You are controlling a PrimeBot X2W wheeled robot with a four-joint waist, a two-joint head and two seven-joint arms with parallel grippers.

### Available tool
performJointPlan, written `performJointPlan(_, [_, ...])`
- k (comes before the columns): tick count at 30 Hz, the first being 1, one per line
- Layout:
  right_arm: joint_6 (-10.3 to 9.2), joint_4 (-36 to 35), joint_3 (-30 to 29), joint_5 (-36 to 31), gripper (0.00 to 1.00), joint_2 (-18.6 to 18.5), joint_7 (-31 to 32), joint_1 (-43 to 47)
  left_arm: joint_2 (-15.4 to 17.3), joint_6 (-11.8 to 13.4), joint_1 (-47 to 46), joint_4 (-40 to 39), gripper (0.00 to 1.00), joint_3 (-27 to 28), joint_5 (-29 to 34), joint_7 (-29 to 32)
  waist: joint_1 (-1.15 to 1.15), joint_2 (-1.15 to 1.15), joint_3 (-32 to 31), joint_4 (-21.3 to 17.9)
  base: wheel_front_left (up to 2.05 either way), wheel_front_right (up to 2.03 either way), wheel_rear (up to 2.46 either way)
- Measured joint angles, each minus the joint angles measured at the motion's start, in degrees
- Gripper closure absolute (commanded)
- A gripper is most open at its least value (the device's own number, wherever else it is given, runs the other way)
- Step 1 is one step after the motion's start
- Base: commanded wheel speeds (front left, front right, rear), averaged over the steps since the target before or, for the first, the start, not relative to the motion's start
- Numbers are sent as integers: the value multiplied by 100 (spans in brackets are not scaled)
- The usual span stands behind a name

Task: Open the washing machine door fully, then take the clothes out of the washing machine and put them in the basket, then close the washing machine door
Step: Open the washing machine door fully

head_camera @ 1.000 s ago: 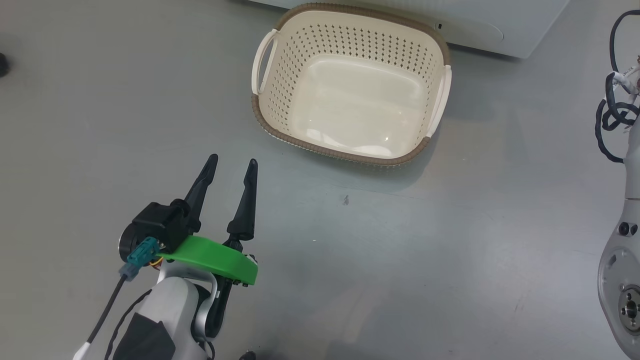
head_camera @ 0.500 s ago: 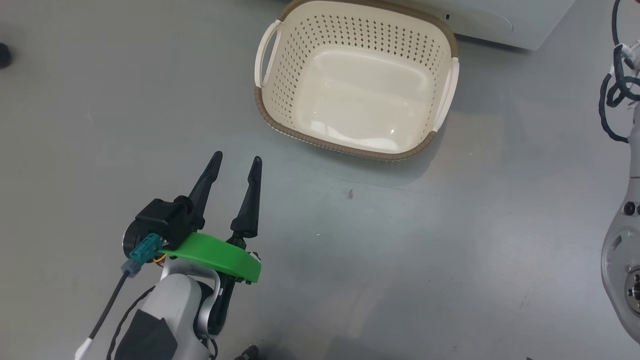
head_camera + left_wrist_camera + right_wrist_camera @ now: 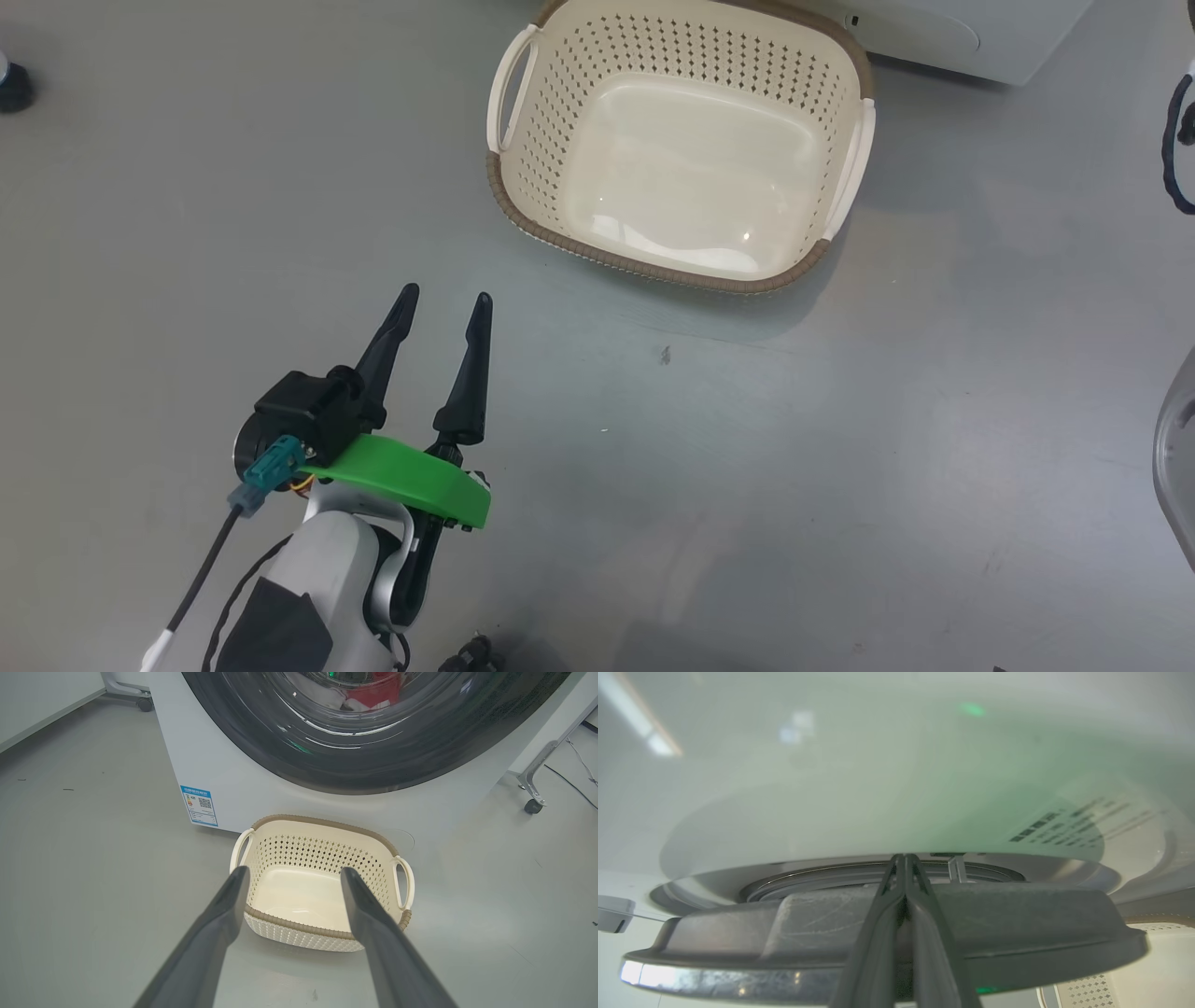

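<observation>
**Operator:** State the basket finish.

**Technician:** Basket (image 3: 653, 269): cream walls, diamond-hole pattern, brown woven-look rim.

**Operator:** Appliance colours?

**Technician:** Washing machine (image 3: 210, 756): white, with a blue sticker (image 3: 199, 806). Washing machine door (image 3: 364, 772): glossy black rim. Clothes (image 3: 373, 690) behind the glass: red and white.

**Operator:** Remaining items?

**Technician:** Floor (image 3: 840, 420): plain grey. Left gripper (image 3: 446, 295): black, with a bright green bracket (image 3: 411, 481) and a teal connector (image 3: 269, 467). Right gripper (image 3: 904, 857): dark grey.

Cream rectangular plastic basket (image 3: 546, 140): smooth, slightly glossy, matt brown woven-look rim. Grey floor (image 3: 840, 420): smooth, faint sheen. Round washing machine door (image 3: 373, 772): glossy black rim, clear glass centre. Red cloth clothes (image 3: 373, 693). White washing machine (image 3: 210, 765): smooth panel.
</observation>
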Motion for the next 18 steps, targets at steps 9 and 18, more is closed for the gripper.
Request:
performJointPlan(9, [-43,201,-85,167,100,-82,244,-113,-1,24,-77,1,0,-56,-4,0,0,0,7,58,0,0,0])
performJointPlan(18, [-43,385,-132,286,100,-109,343,-113,-2,26,-79,8,0,-53,-1,0,0,0,-54,53,0,0,0])
